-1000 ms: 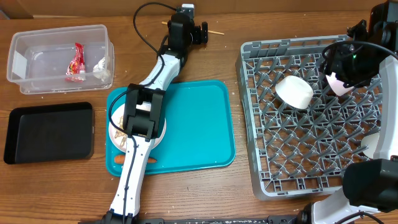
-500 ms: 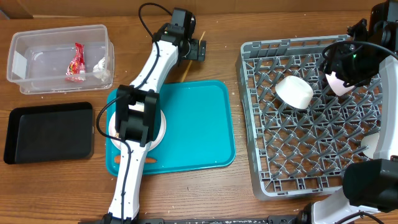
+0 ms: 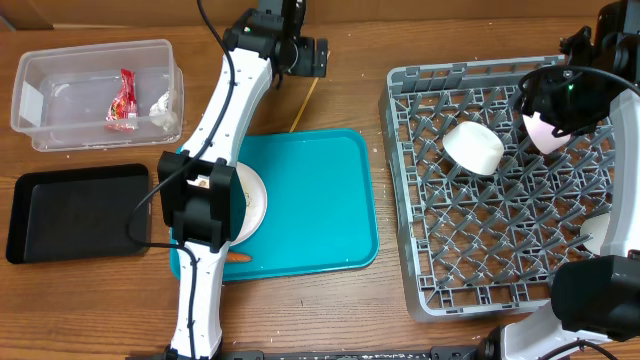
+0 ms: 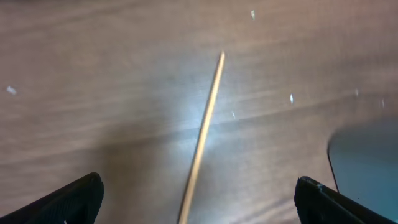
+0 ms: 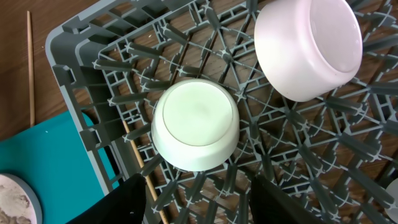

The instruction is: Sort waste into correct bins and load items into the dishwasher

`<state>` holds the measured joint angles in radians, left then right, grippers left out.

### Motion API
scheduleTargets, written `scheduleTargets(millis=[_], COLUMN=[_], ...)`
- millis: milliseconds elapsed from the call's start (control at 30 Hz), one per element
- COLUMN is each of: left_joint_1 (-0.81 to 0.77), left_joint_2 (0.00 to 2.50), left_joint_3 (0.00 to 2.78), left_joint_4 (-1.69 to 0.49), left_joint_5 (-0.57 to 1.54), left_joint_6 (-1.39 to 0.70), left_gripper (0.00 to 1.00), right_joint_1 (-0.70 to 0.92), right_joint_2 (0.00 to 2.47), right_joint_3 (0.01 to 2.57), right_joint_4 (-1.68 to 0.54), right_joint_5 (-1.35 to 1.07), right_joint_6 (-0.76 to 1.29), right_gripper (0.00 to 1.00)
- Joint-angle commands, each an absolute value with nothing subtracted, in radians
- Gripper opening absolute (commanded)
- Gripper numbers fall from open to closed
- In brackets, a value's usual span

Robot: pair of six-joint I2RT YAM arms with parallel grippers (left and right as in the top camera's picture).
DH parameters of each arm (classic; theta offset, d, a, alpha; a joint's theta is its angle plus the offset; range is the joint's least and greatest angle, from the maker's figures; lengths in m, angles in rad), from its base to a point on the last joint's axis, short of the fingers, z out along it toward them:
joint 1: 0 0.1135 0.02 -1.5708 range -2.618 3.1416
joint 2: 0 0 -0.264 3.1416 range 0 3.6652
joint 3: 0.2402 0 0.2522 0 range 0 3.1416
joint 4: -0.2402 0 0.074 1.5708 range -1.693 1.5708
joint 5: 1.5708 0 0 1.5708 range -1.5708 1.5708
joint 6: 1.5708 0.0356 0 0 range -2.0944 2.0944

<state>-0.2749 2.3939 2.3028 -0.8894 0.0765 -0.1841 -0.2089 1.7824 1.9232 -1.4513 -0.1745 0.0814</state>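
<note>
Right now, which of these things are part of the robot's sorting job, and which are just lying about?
Part of the job: clear tub, red wrapper, black tray, teal tray, plate, carrot, chopstick, white bowl, dish rack.

Lying about: white specks on the table.

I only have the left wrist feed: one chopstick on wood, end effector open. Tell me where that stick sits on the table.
Observer: The chopstick lies on the table with its near end at the far rim of the teal tray.
Operator: Tell me where its twin is.
Observer: The second chopstick lies in the grey rack, beside an upturned white cup.
Operator: Give me the rack's side.
Observer: It stands to the right of the tray.
</note>
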Motion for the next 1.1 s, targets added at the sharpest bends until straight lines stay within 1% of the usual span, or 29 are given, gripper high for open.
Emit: scheduleTargets(millis=[0, 167, 367, 567, 667, 733, 800, 900, 933, 967, 1000, 1033, 1067], left_joint_1=[-0.266, -0.271, -0.318, -0.341, -0.343, -0.344, -0.343, -0.342, -0.341, -0.340, -0.341, -0.341, -0.341], left_joint_2=[2.401, 2.403, 2.445, 2.527, 2.554, 2.568, 2.580, 2.602, 2.611, 2.618, 2.627, 2.630, 2.634], left_joint_3=[2.308, 2.308, 2.308, 2.308, 2.308, 2.308, 2.308, 2.308, 2.308, 2.308, 2.308, 2.308, 2.308], left_joint_4=[-0.890, -0.902, -0.878, -0.878, -0.873, -0.868, -0.864, -0.867, -0.868, -0.871, -0.875, -0.884, -0.892], left_joint_5=[0.105, 0.087, -0.116, -0.108, -0.108, -0.107, -0.107, -0.108, -0.107, -0.107, -0.107, -0.107, -0.107], left_joint_6=[-0.175, -0.133, -0.126, -0.115, -0.115, -0.117, -0.119, -0.119, -0.120, -0.119, -0.119, -0.119, -0.119], left_gripper=[1.00, 1.00, 1.00, 1.00, 0.98, 0.95, 0.91, 0.78, 0.71, 0.67, 0.58, 0.52, 0.38], right_joint_1=[-0.209, -0.209, -0.209, -0.209, -0.209, -0.209, -0.209, -0.209, -0.209, -0.209, -0.209, -0.209, -0.209], right_joint_2=[1.784, 1.784, 1.784, 1.784, 1.784, 1.784, 1.784, 1.784, 1.784, 1.784, 1.784, 1.784, 1.784], right_joint_3=[1.944, 1.944, 1.944, 1.944, 1.944, 1.944, 1.944, 1.944, 1.944, 1.944, 1.944, 1.944, 1.944], right_joint_4=[-1.447, -1.449, -1.450, -1.457, -1.462, -1.465, -1.469, -1.477, -1.478, -1.481, -1.484, -1.486, -1.489], right_joint_5=[-0.167, -0.166, -0.167, -0.167, -0.167, -0.167, -0.167, -0.166, -0.166, -0.166, -0.166, -0.166, -0.166], right_joint_6=[0.078, 0.078, 0.077, 0.078, 0.077, 0.077, 0.077, 0.078, 0.077, 0.077, 0.077, 0.077, 0.077], right_gripper=[0.56, 0.56, 0.56, 0.56, 0.56, 0.56, 0.56, 0.56, 0.56, 0.56, 0.56, 0.56, 0.56])
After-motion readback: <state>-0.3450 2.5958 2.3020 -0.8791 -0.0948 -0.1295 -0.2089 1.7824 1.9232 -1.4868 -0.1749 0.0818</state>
